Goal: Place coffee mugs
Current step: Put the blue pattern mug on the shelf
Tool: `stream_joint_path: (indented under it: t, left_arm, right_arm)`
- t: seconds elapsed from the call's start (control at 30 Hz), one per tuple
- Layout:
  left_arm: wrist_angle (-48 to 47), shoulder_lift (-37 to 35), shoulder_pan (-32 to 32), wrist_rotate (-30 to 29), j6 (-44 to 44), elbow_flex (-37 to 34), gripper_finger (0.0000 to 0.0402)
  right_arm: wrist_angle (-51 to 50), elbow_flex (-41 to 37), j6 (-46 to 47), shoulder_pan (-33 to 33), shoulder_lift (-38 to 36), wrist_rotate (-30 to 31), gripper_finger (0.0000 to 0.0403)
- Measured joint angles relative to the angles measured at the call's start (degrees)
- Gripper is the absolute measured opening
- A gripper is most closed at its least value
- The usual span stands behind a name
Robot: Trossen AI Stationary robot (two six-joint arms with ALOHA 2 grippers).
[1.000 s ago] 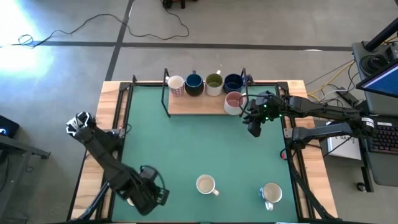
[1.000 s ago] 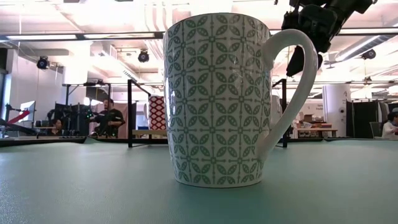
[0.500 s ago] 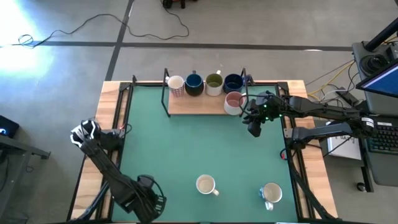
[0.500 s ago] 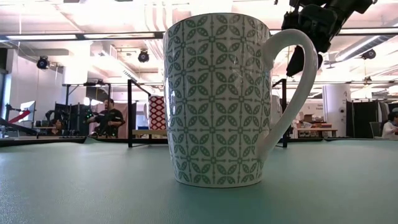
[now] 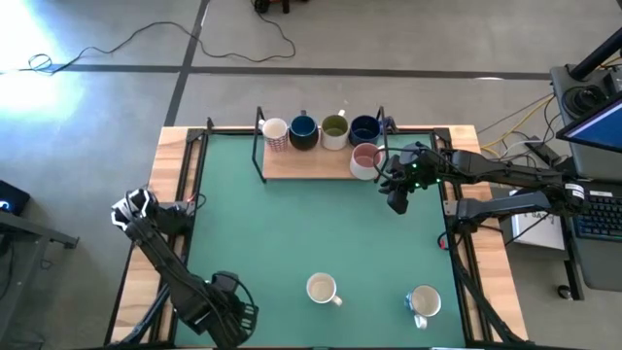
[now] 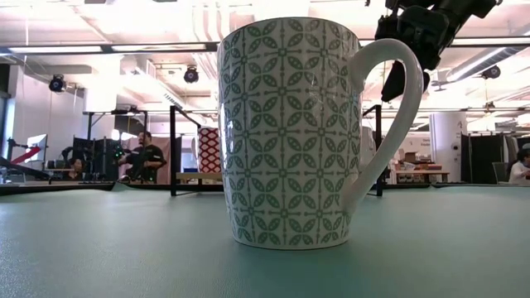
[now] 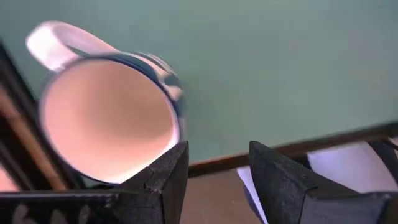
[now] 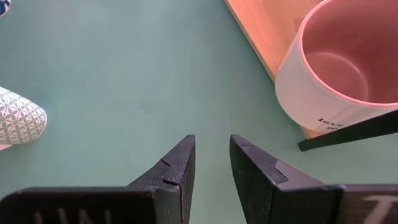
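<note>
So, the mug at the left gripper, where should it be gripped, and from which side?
Probably by the rim, from above. In the left wrist view the mug stands upright with its mouth open toward the left gripper, whose fingers are apart. The handle sticks out on the far side, so one finger could go inside the near wall and one outside, clear of the handle.

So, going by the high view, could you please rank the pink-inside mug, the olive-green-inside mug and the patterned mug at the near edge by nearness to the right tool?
1. Pink-inside mug: on the wooden shelf, just beside the right tool.
2. Olive-green-inside mug: in the shelf's back row.
3. Patterned mug: on the green mat at the table's near edge.
</note>
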Motion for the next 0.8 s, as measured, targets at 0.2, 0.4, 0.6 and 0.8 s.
stream_joint_path:
  t: [0.2,0.4,0.6,0.8]
  left_arm:
    - [-2.7,0.1,0.0,0.4,-0.2,-0.5,0.015]
    - [0.4,0.1,0.0,0.4,-0.1,-2.8,0.015]
    - [2.8,0.1,0.0,1.3,1.4,-6.2,0.0145]
    - [2.8,0.1,0.1,2.4,3.9,-8.6,0.009]
  right_arm:
    - [0.0,0.0,0.0,0.0,0.0,0.0,0.0089]
    - [0.0,0.0,0.0,0.0,0.0,0.0,0.0089]
    - [0.0,0.0,0.0,0.0,0.0,0.0,0.0089]
    - [0.0,0.0,0.0,0.0,0.0,0.0,0.0089]
